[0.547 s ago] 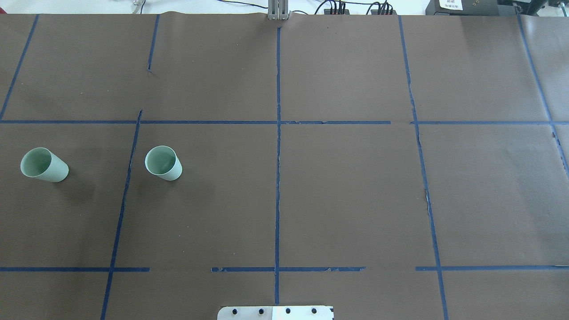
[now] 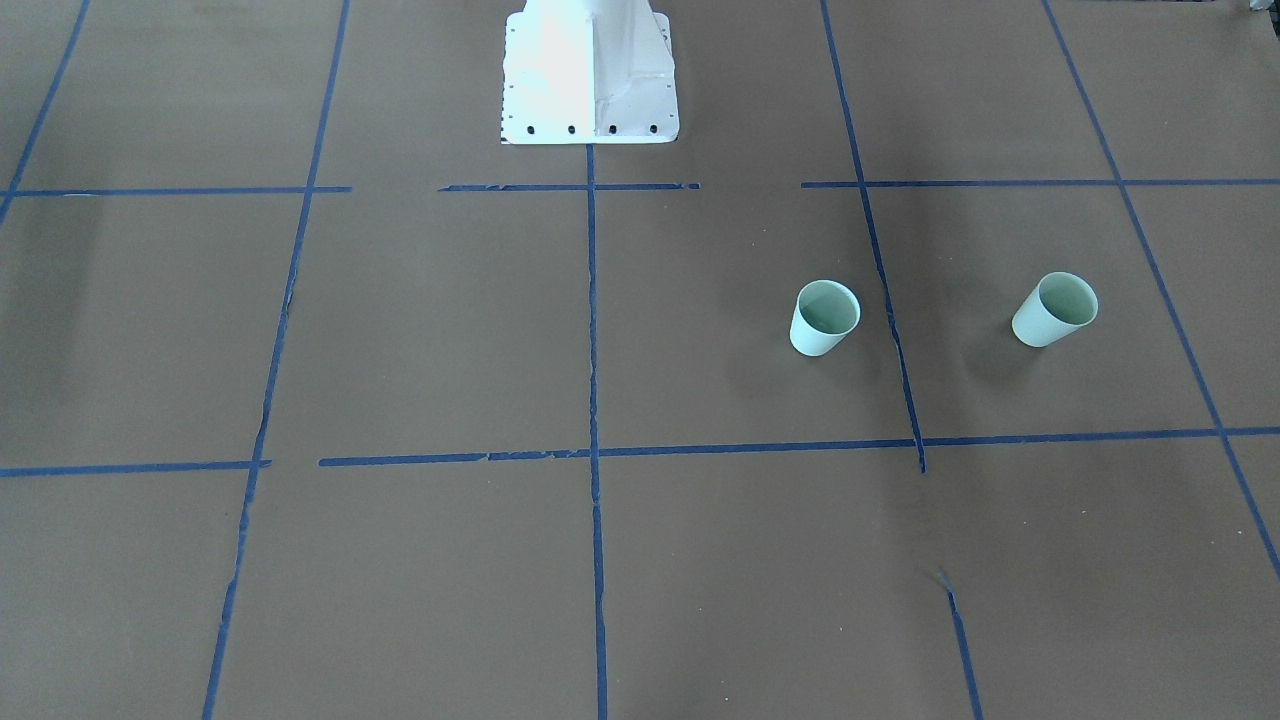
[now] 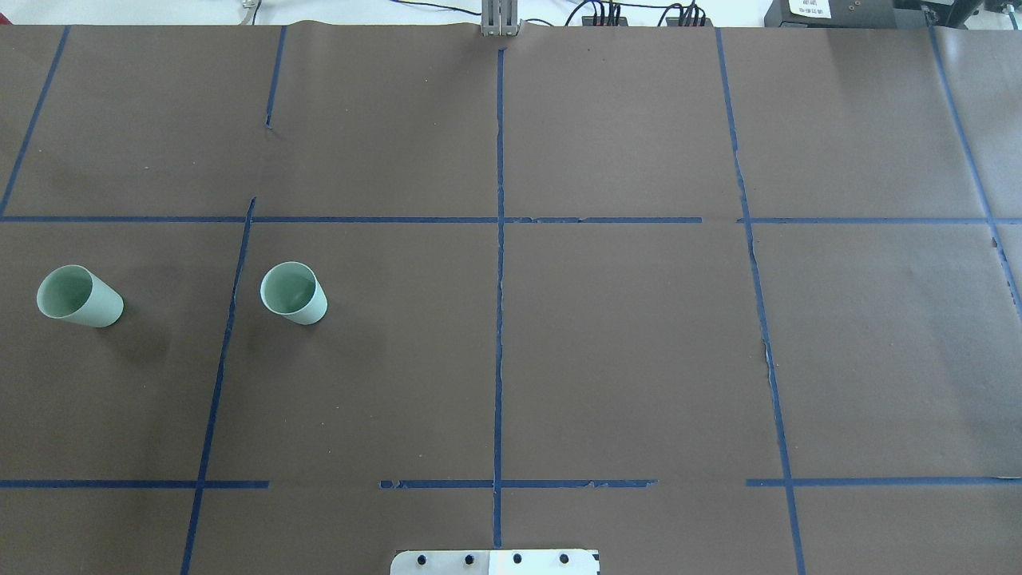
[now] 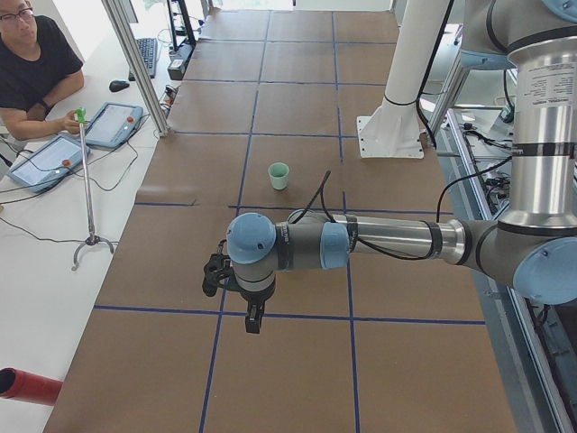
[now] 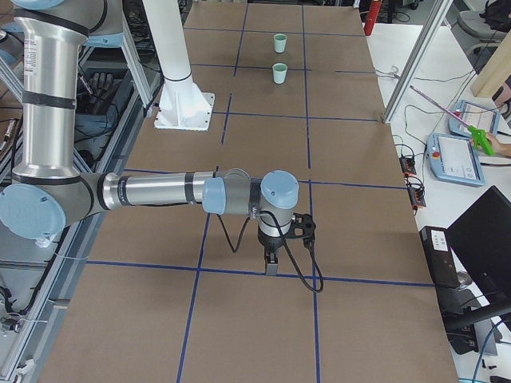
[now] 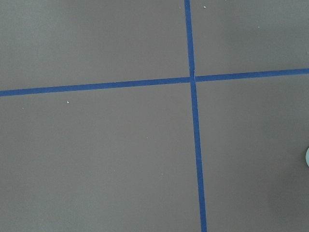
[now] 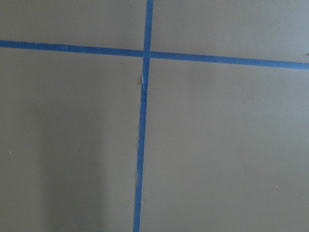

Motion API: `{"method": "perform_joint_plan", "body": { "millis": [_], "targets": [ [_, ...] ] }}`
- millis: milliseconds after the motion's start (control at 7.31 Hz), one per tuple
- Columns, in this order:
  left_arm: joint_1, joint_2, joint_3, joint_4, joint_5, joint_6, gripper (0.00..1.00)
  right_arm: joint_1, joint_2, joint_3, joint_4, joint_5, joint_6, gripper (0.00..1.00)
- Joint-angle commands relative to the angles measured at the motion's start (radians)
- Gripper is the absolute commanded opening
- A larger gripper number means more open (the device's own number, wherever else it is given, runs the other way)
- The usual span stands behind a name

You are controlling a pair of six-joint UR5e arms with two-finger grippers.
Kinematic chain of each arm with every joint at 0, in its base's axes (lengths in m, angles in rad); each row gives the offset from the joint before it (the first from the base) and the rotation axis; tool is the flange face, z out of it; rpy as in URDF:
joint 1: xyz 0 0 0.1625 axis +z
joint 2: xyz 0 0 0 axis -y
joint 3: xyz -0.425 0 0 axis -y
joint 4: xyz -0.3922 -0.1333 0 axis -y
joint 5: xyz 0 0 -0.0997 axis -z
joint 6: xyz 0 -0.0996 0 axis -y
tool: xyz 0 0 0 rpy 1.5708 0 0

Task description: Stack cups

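Two pale mint-green cups stand upright and apart on the brown table, on the robot's left side. In the overhead view one cup (image 3: 80,297) is near the left edge and the other cup (image 3: 294,293) is closer to the middle. They also show in the front view (image 2: 1054,310) (image 2: 826,318) and far off in the exterior right view (image 5: 279,41) (image 5: 279,73). The left gripper (image 4: 254,317) shows only in the exterior left view, pointing down above the table. The right gripper (image 5: 271,263) shows only in the exterior right view. I cannot tell if either is open or shut.
Blue tape lines divide the brown table cover into squares. The white robot base (image 2: 590,70) stands at the table's robot-side edge. An operator (image 4: 32,72) sits at a side desk with tablets. A thin stand (image 4: 86,189) is beside the table.
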Motion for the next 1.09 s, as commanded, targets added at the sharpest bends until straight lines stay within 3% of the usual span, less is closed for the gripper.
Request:
{"method": "perform_joint_plan", "body": {
  "millis": [0,958],
  "targets": [
    [0.001,-0.002,0.002,0.003,0.0,0.001,1.0,0.0,0.0,0.001,0.0,0.0,0.0,1.0],
    [0.0,0.001,-0.006,-0.002,-0.008,-0.005,1.0,0.0,0.0,0.001,0.0,0.0,0.0,1.0]
  ]
}}
